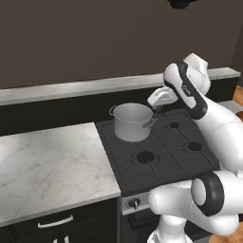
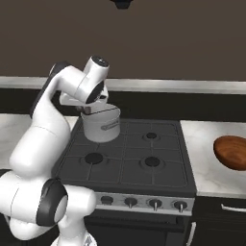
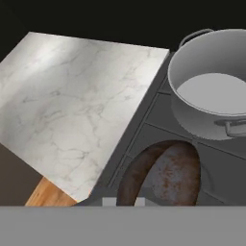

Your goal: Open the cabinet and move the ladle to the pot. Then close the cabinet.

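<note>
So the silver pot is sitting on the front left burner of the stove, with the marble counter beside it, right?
Not quite: the pot sits on the back left burner of the stove, not the front one. The left base view shows this; the front left burner is bare. The marble counter is indeed beside it.

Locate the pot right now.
The pot stands on the stove's rear-left burner in both base views, beside the marble counter; it looks empty in the hand view.
</note>
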